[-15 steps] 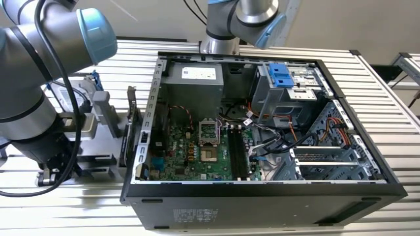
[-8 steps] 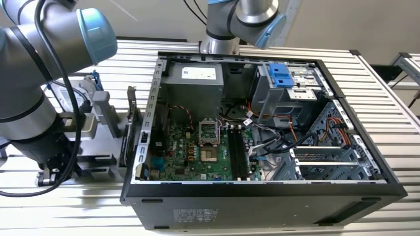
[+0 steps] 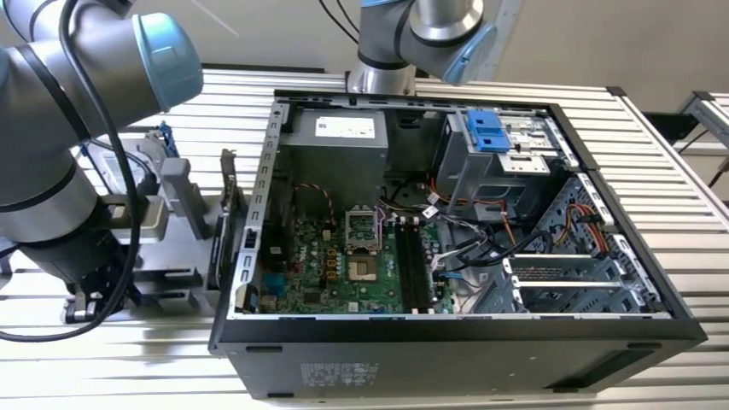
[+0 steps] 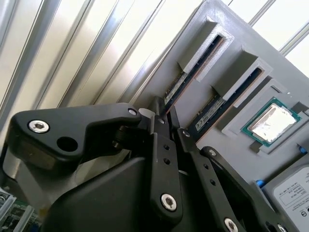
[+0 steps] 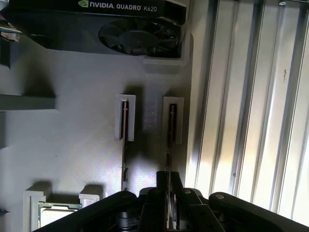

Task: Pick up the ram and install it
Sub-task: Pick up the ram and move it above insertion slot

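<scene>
End effector [image 5: 168, 178] looks pinched shut on the ram [image 5: 171, 126], standing on edge in the slot by the gray holder's [image 5: 72, 96] edge: keep the grip centred, lift straight along the slot, no twist, clear the neighbouring stick [image 5: 125, 130].

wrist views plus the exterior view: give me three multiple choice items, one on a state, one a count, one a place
1. The black computer case is: A open, side panel off; B closed; C wrapped in foil.
2. Slim dark memory sticks standing in the grey plastic holder: A one; B two; C four.
3. The gripper is: A inside the case; B above the case; C at the outer stick, the one beside the ribbed metal table.

1 A: its inside lies bare in the exterior view.
2 B: both wrist views show two filled slots.
3 C: the first wrist view puts the gripper at that stick's end.
</scene>
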### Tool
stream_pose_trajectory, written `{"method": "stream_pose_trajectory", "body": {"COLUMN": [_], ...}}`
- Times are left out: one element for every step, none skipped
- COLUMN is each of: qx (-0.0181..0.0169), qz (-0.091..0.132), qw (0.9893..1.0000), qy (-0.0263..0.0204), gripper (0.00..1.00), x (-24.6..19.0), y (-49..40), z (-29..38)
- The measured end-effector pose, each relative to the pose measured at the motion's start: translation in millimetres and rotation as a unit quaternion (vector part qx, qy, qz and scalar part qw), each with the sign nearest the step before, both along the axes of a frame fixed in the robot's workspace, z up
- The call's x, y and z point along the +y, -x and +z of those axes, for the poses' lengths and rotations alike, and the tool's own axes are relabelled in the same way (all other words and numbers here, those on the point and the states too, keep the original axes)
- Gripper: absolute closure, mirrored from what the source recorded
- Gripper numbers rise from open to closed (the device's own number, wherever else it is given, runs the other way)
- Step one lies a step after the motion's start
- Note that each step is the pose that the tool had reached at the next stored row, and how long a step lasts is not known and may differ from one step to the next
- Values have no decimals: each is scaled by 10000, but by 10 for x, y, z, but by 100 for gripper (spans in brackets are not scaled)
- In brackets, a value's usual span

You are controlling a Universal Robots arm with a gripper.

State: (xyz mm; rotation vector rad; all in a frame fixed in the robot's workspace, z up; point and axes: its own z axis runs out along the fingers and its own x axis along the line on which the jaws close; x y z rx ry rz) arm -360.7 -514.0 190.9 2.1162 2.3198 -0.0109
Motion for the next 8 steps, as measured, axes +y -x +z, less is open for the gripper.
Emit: {"method": "stream_pose_trajectory", "body": {"qx": [0,1,1,1,1,1,0,1], "qz": [0,0,0,0,0,0,-1,-2], "qw": [10000,10000,10000,10000,10000,10000,10000,10000], "qy": [0,1,0,1,0,1,0,0], "gripper": [100,100,100,100,100,100,100,100], "x": [0,0,0,0,0,0,0,0], "y": [0,0,0,0,0,0,0,0], "z": [6,14,23,35,46,56,65,74]}}
